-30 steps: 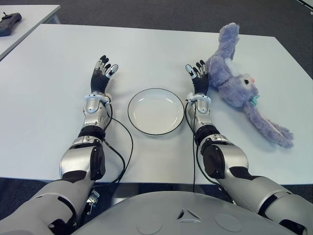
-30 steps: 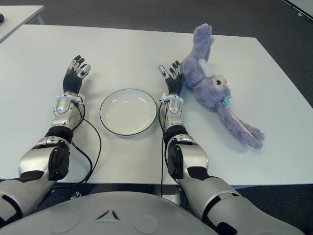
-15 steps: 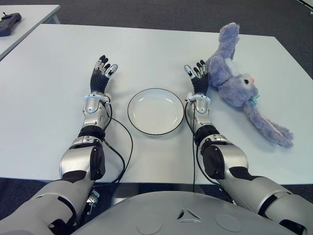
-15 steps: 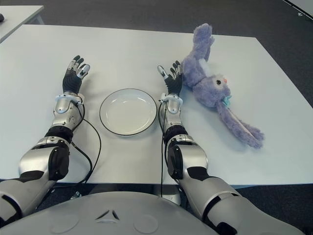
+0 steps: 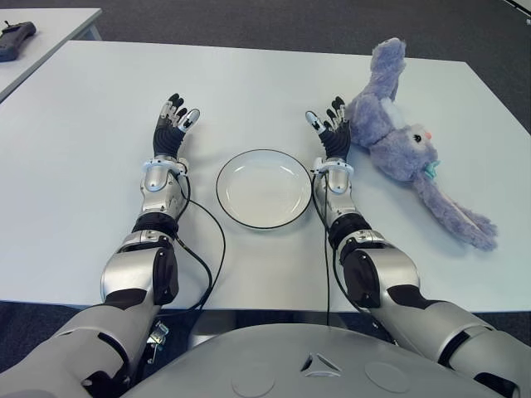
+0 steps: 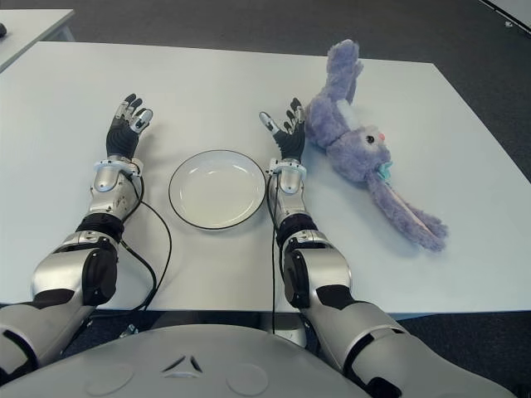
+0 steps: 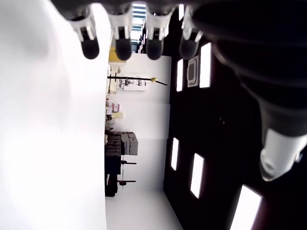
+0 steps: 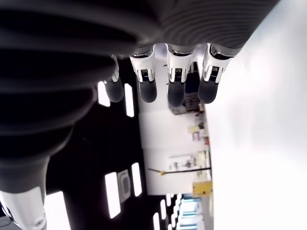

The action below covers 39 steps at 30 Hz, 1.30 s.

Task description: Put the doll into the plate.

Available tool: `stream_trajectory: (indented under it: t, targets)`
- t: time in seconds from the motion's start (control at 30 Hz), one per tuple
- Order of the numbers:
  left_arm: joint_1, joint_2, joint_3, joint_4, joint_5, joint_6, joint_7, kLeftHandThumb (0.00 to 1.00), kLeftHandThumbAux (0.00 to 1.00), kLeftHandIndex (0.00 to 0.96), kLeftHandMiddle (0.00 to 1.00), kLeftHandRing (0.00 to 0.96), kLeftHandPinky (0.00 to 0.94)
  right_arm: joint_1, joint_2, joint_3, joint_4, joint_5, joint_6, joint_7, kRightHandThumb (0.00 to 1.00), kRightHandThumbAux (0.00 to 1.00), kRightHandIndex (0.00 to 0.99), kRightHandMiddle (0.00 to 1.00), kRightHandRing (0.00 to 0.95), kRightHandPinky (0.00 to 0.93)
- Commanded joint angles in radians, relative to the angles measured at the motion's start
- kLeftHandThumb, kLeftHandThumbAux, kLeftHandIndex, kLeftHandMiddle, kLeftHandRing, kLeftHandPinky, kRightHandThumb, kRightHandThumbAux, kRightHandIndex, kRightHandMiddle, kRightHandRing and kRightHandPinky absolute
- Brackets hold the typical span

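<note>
Doll (image 5: 397,137) lies right of the plate (image 5: 265,188); the right hand (image 5: 329,133), fingers spread and empty, sits between them, left hand (image 5: 175,123) likewise open left of it. Floppy ears could drape outside the rim

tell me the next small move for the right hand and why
Probably shift the right hand sideways to its right and over the doll's body. Its fingers are spread and hold nothing, the doll lies on the table just beside it, and the plate is empty. The left hand shows open, left of the plate.
</note>
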Motion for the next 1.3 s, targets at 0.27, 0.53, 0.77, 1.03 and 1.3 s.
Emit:
stream_trajectory:
  t: [0.27,0.53,0.77,1.03,1.3]
  targets:
    - [0.242,-0.103,0.015,0.161,-0.023,0.033,0.025,0.000,0.617,0.021,0.023,0.000,0.000,0.187,0.059,0.017,0.011,0.024,-0.113,0.040,0.033,0.691,0.029,0.089,0.083,0.095]
    - [0.244,-0.098,0.001,0.162,-0.007,0.027,0.032,0.000,0.608,0.010,0.028,0.000,0.000,0.203,0.073,0.046,-0.086,0.016,-0.135,0.038,0.035,0.698,0.033,0.081,0.081,0.103]
    - [0.243,-0.095,-0.005,0.164,-0.003,0.041,0.046,0.000,0.608,0.006,0.040,0.008,0.000,0.205,0.073,0.069,-0.153,0.003,-0.137,0.023,0.031,0.701,0.032,0.074,0.076,0.094]
    - [0.248,-0.097,-0.004,0.162,-0.008,0.029,0.037,0.000,0.615,0.015,0.045,0.013,0.000,0.212,0.068,0.097,-0.259,-0.015,-0.135,0.007,0.039,0.705,0.027,0.063,0.068,0.089]
    - [0.241,-0.097,0.003,0.168,-0.015,0.043,0.041,0.000,0.617,0.020,0.043,0.011,0.000,0.209,0.059,0.109,-0.327,-0.013,-0.129,0.019,0.046,0.696,0.027,0.067,0.070,0.091]
